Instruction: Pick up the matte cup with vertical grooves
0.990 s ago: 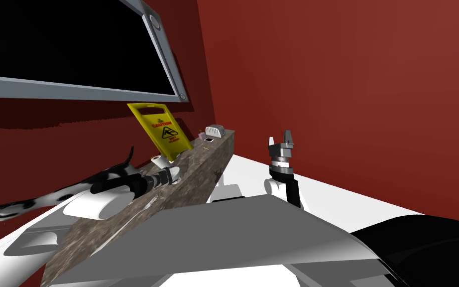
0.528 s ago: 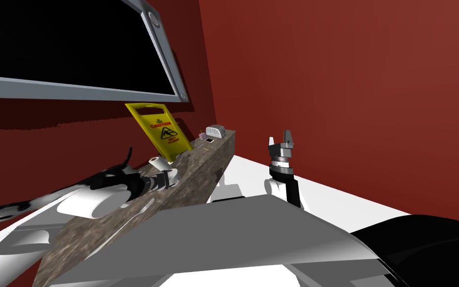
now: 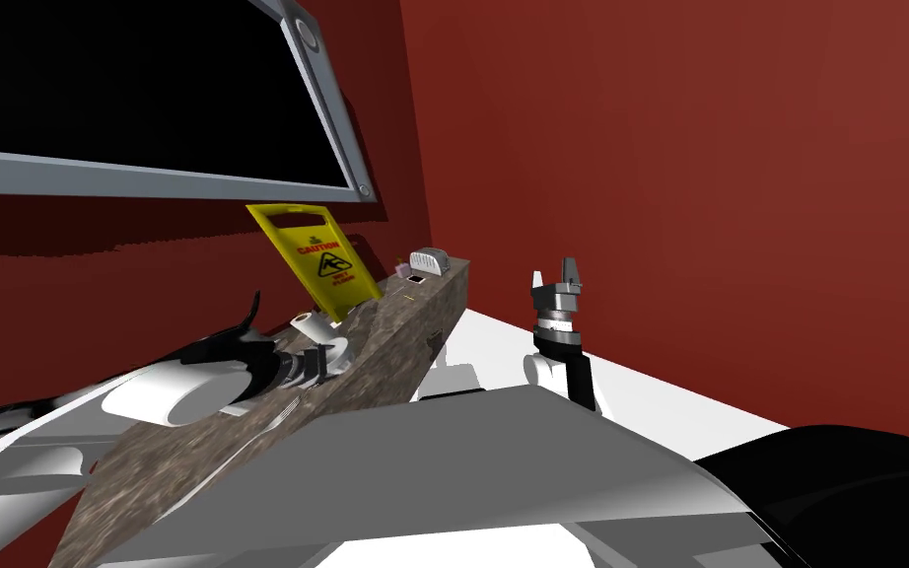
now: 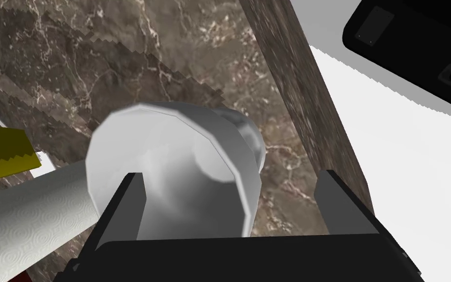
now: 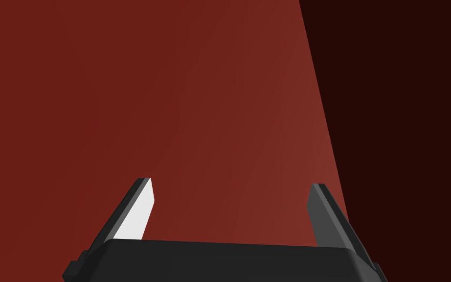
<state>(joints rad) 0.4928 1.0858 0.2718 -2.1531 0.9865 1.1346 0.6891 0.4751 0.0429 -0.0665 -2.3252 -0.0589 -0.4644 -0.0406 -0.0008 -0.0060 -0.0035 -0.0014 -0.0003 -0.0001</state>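
Hardly possible to make out grooves on the pale grey cup (image 4: 170, 161); base hidden behind the left gripper (image 4: 229, 175), spread wide with one finger over the cup's mouth, without pressing. Sits on the marble counter (image 4: 122, 58), paper roll (image 4: 29, 215) just beside, counter edge near. Off by the red wall, right gripper (image 3: 555, 279) raised, likewise spread.

A long brown marbled surface (image 3: 413, 316) runs away along the left, against a dark red wall (image 3: 689, 177). On it a yellow caution sign (image 3: 319, 258) stands tilted, and a white paper roll (image 3: 307, 322) lies just in front of the sign. At the far end sit a small grey toaster (image 3: 428, 260) and, just left of it, a tiny pink thing (image 3: 400, 267). Above hangs a grey-framed window (image 3: 329, 108) around a black area. To the right lies white floor (image 3: 660, 394).
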